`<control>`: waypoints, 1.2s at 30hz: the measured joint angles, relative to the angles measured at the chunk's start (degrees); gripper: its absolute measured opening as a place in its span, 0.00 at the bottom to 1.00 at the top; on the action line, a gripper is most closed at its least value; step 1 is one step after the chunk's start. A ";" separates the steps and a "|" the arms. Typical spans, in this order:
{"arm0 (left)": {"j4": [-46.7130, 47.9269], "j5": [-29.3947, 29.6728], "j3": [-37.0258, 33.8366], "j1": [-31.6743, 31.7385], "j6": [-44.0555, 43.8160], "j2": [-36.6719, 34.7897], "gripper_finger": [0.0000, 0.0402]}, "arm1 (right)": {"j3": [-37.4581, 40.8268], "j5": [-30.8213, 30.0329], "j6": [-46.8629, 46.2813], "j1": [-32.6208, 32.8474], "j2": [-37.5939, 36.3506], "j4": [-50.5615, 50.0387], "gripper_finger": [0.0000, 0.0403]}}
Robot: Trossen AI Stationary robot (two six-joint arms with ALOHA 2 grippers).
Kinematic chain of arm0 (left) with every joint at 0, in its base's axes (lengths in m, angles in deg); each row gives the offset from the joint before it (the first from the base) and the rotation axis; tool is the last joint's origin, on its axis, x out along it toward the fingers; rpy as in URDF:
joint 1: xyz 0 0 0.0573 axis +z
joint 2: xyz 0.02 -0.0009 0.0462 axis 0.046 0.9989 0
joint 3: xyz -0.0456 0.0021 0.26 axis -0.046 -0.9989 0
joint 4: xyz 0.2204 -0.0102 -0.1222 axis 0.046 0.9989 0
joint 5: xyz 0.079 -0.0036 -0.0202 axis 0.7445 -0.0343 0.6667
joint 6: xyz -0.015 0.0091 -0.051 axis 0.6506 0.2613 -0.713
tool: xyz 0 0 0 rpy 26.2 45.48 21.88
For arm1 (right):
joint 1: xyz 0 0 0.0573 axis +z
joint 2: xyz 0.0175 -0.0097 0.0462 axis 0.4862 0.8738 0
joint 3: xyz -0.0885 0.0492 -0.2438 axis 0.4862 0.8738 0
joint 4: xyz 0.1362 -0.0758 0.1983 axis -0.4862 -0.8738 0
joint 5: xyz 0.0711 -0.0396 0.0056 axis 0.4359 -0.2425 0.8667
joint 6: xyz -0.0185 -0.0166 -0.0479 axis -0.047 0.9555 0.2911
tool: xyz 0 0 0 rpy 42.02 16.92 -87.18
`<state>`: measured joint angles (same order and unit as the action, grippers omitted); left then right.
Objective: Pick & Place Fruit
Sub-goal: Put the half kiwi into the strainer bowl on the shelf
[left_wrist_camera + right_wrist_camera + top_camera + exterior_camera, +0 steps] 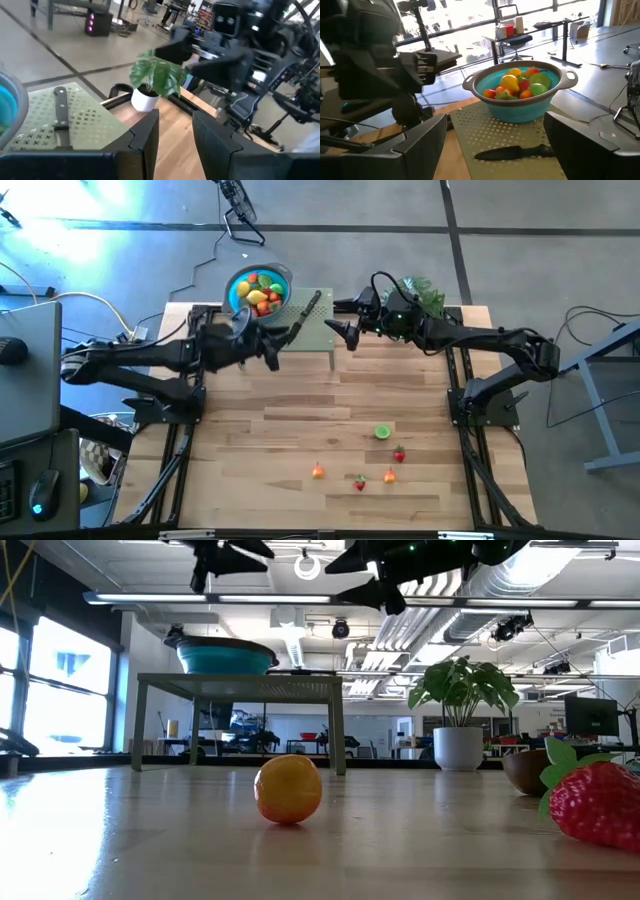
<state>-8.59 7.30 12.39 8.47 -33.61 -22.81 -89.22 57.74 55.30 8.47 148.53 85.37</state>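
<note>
The blue bowl (258, 290) (520, 95) holds several toy fruit pieces and stands on a small green perforated stand (318, 338) at the table's far side. More fruit lies loose near the table's front edge: a green half (382, 432), a strawberry (399, 454) (598, 802), an orange piece (318, 471) (288, 789) and two more small pieces (359, 482) (389, 476). My left gripper (280, 348) (175, 135) hovers level just near of the bowl, open, with nothing between its fingers. My right gripper (340, 335) (492, 145) hovers over the stand's right end, open wide and facing the bowl.
A black-handled knife (305, 308) (517, 151) lies on the stand beside the bowl. A potted plant (420, 292) (155, 80) stands at the far right behind my right arm. The two grippers face each other closely above the stand. The wooden table's middle (300, 410) is bare.
</note>
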 joint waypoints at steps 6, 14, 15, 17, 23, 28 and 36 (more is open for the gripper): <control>-0.05 7.51 0.00 -8.95 4.19 0.00 0.29 | -0.01 5.54 -0.65 0.32 0.00 -1.11 0.81; -0.21 1.54 0.00 -11.20 5.88 -0.51 0.29 | -0.01 4.28 2.61 5.92 -4.18 -10.07 0.81; -0.20 0.23 0.00 -11.20 6.73 -0.68 0.29 | -0.01 2.03 2.91 7.33 -4.72 -10.52 0.81; -0.77 -1.68 0.00 -11.20 8.10 -1.03 0.29 | -0.01 -2.34 2.99 9.88 -5.80 -11.05 0.81; -1.34 -5.96 0.00 -12.66 11.47 -3.56 0.29 | -0.10 -14.64 3.02 16.94 -7.54 -10.64 0.81; -0.82 -5.52 0.00 -15.92 16.50 -6.52 0.29 | -0.08 -20.47 2.95 21.04 -7.43 -10.75 0.81; 3.49 -5.21 0.00 -16.82 16.22 -7.93 0.29 | -0.65 -24.70 2.19 25.28 -7.45 -13.73 0.81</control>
<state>-5.11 2.09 12.39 -8.34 -17.39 -30.74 -89.86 33.04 57.50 33.76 141.07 71.63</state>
